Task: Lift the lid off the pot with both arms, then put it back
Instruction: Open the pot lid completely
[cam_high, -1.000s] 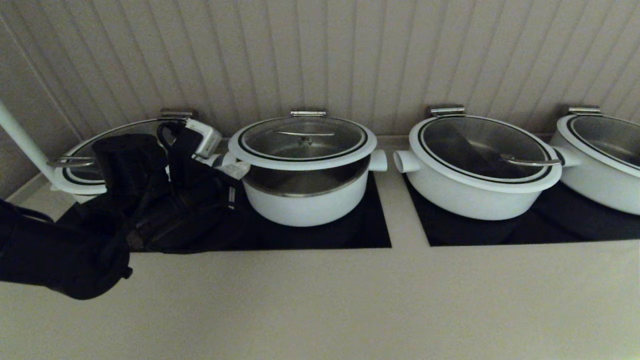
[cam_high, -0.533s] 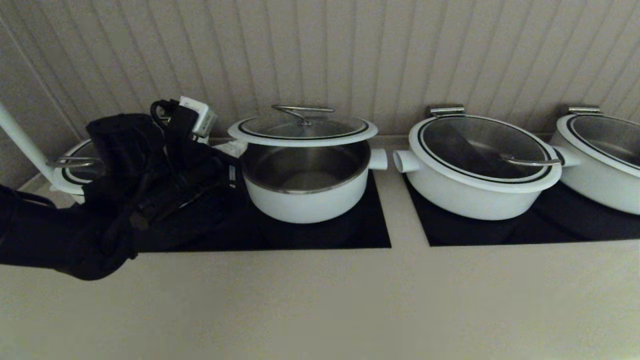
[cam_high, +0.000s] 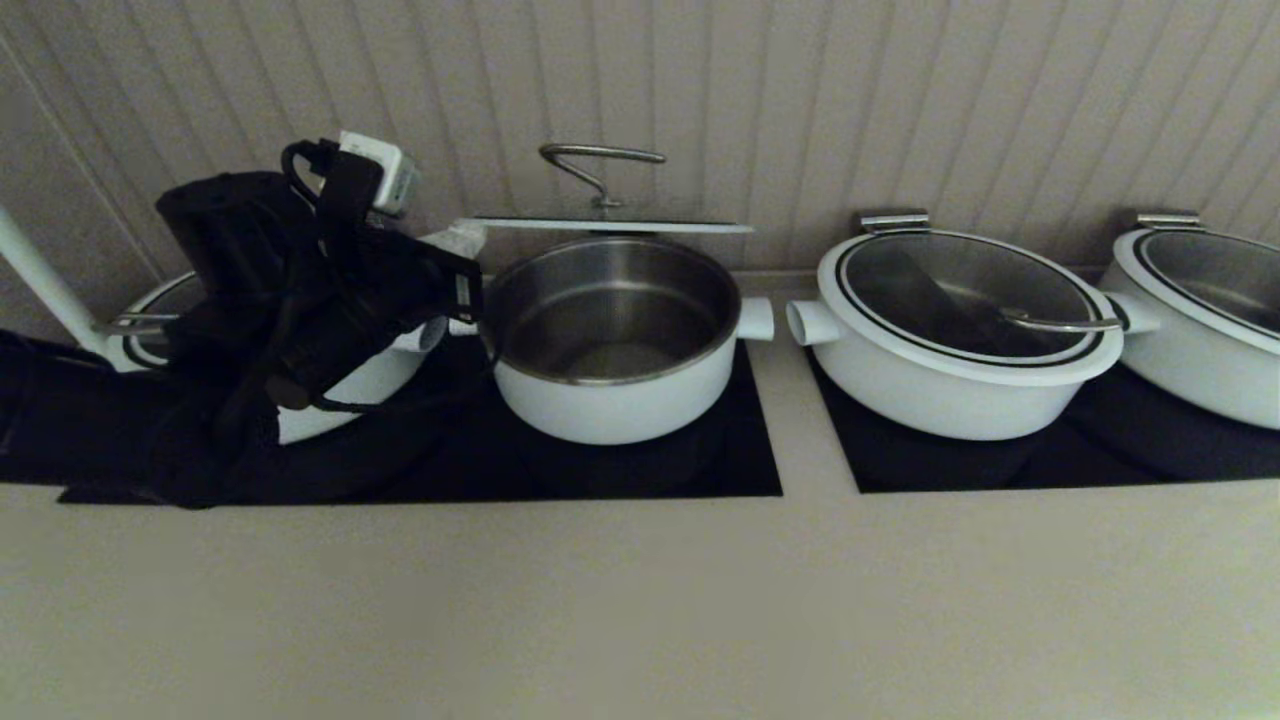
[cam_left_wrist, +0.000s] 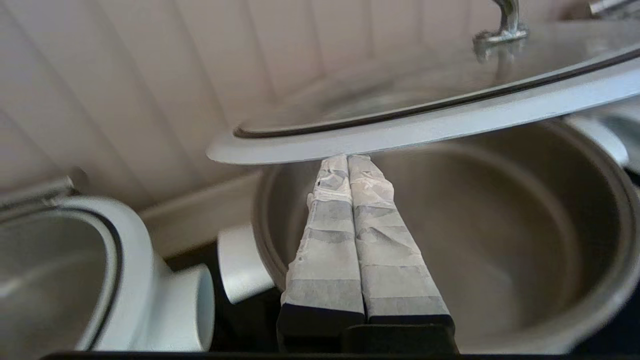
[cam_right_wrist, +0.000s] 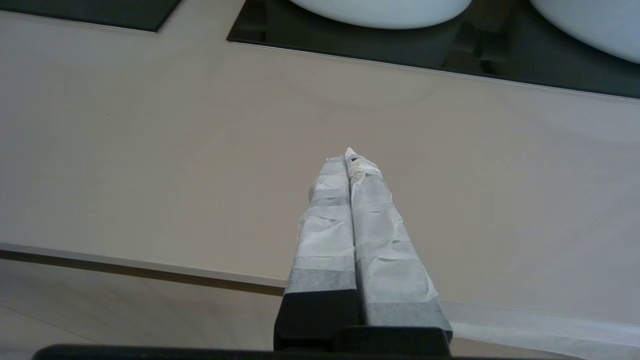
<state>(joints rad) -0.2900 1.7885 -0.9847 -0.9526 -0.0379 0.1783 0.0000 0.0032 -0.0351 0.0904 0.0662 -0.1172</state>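
The lid (cam_high: 600, 222) is tilted up on its hinge above the open pot (cam_high: 615, 345), propped from beneath on the left gripper (cam_left_wrist: 348, 160), its fingers pressed together. The right gripper (cam_right_wrist: 350, 156), also closed and empty, sits over the counter (cam_right_wrist: 200, 150). Lifting looks done; replacing remains.

Lid (cam_high: 600, 224) raised; gap over pot (cam_high: 612, 340) open; neighbour pots crowd sides.
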